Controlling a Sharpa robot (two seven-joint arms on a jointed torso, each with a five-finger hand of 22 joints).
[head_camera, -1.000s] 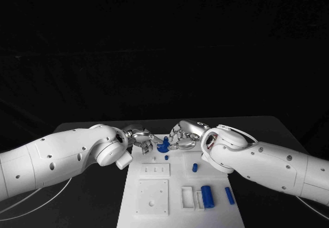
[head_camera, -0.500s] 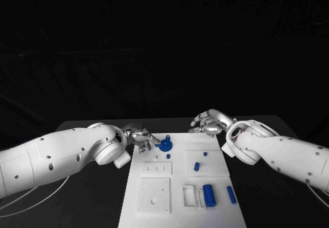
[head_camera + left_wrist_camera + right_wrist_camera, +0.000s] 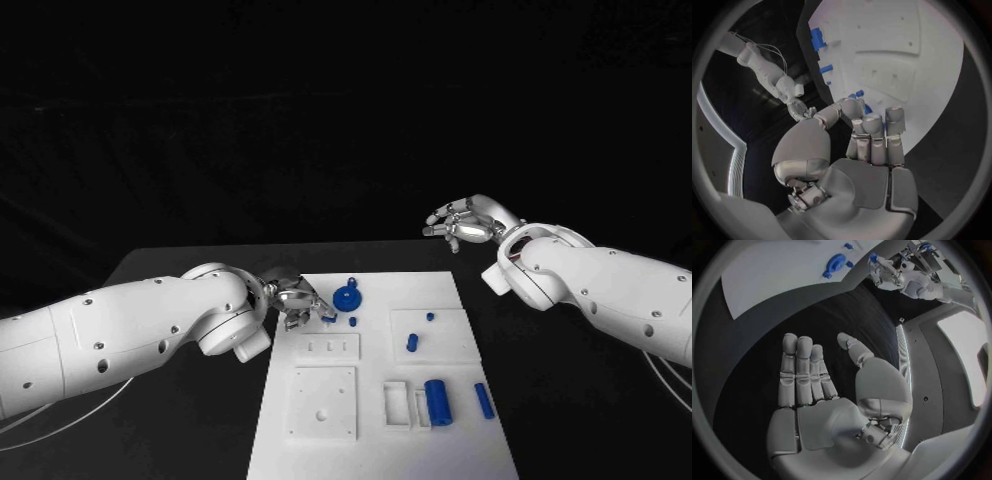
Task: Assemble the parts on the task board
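Observation:
The white task board (image 3: 378, 452) lies in the middle of the table. At its far end stands a round blue part (image 3: 348, 298) with a small knob, and a short blue peg (image 3: 355, 321) lies just in front of it. My left hand (image 3: 296, 298) sits at the board's far left edge beside that part. Its fingers (image 3: 872, 131) are drawn together against the thumb, and I see a small blue piece between them. My right hand (image 3: 464, 222) hangs raised beyond the board's far right corner with its fingers (image 3: 799, 371) spread and nothing in it.
More blue parts lie on the board's right half: a peg (image 3: 411, 342), a tiny piece (image 3: 428, 318), a thick cylinder (image 3: 436, 400) and a thinner one (image 3: 483, 400). White recessed blocks (image 3: 323, 405) take up its left half. Black table (image 3: 577, 400) flanks the board.
My right hand has let go of the round blue part and lifted away to the far right. The left hand has drawn back a little from the part, which stays on the board.

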